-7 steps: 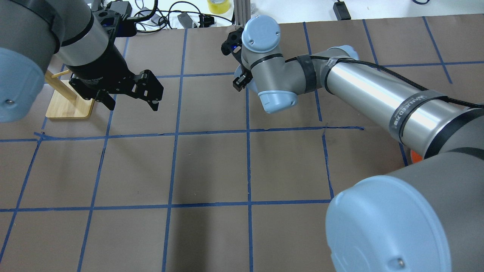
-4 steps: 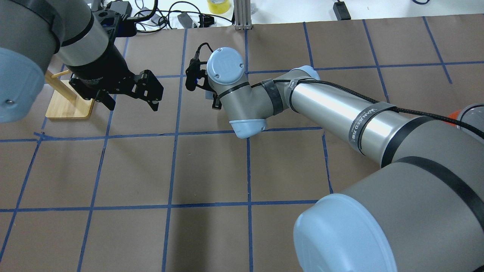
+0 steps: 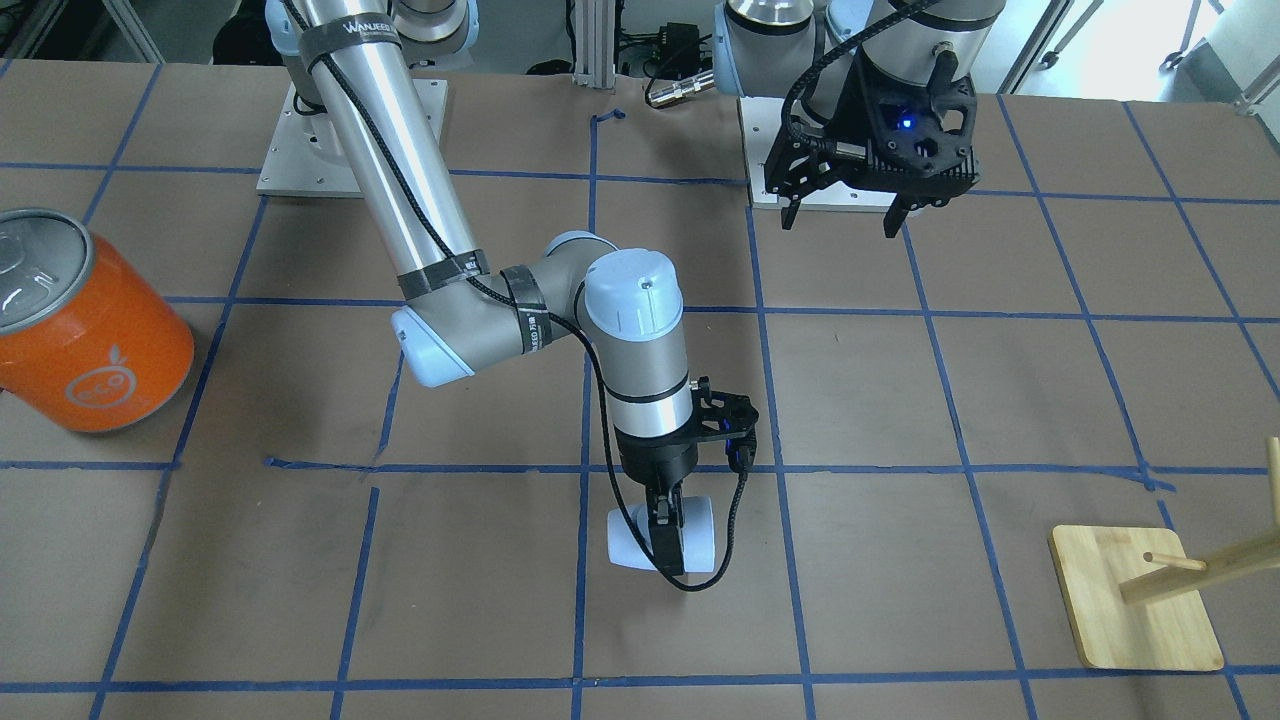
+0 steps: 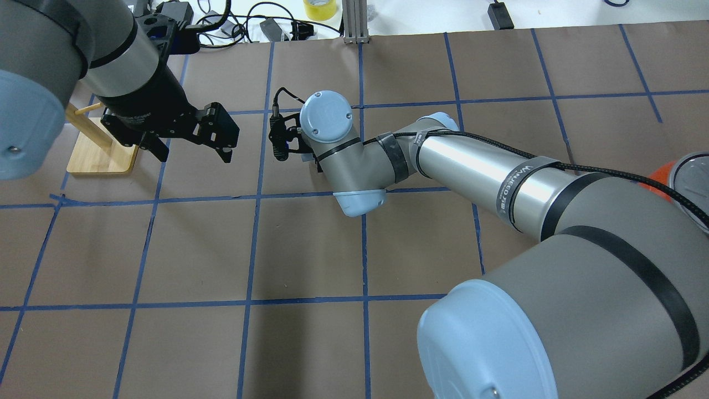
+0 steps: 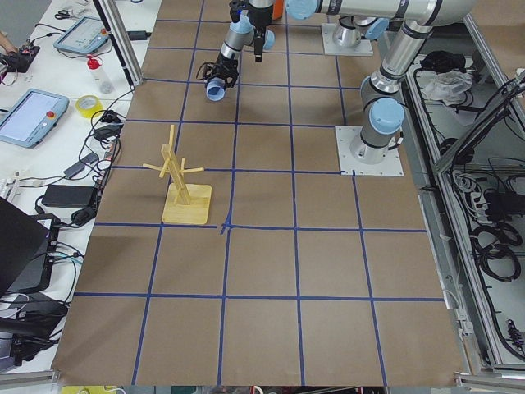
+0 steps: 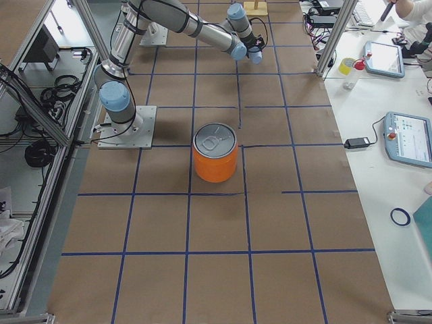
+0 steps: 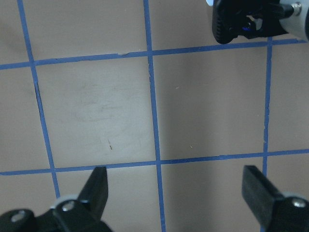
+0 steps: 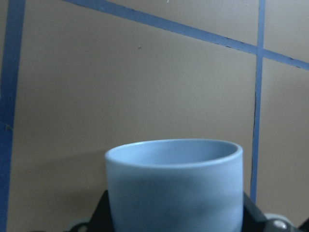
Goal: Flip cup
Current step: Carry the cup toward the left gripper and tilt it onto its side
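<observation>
The pale blue cup (image 3: 695, 535) lies on its side between the fingers of my right gripper (image 3: 668, 560), low over the brown table near its middle. I cannot tell whether it touches the table. In the right wrist view the cup (image 8: 174, 186) fills the lower frame, its rim towards the camera's far side, clamped by my right gripper (image 8: 176, 220). The cup also shows in the exterior left view (image 5: 215, 89). My left gripper (image 4: 195, 155) is open and empty, hovering apart from the cup; its open fingers show in the left wrist view (image 7: 96, 186).
A large orange can (image 3: 85, 330) with a silver top stands on the robot's right side of the table. A wooden peg stand (image 3: 1135, 600) stands on its left side, behind my left gripper in the overhead view (image 4: 102, 155). Cables lie past the table's far edge.
My right arm has swung to the robot's left and a little nearer with the cup, its wrist turning over. The left arm has not moved.
</observation>
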Robot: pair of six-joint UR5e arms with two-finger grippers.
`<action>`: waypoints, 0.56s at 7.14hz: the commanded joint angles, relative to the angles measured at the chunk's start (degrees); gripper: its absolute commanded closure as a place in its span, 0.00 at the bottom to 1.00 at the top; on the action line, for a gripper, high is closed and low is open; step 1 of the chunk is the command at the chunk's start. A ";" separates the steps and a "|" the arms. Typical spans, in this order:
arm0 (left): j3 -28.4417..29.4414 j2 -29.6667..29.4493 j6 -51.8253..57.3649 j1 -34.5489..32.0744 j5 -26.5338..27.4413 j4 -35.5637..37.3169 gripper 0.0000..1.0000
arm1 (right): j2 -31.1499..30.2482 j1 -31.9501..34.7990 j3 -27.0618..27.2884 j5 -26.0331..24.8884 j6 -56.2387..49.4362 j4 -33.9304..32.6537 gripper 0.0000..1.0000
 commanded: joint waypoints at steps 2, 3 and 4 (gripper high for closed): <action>0.00 0.00 0.00 0.00 0.00 -0.09 0.00 | -0.22 0.12 0.78 0.04 -0.02 3.08 0.63; 0.00 0.00 0.00 0.00 0.00 0.00 0.00 | -0.40 0.30 0.78 0.13 -0.02 3.70 0.63; 0.09 0.00 0.00 0.00 0.00 -0.09 0.00 | -0.22 0.30 0.78 0.39 -0.02 3.71 0.59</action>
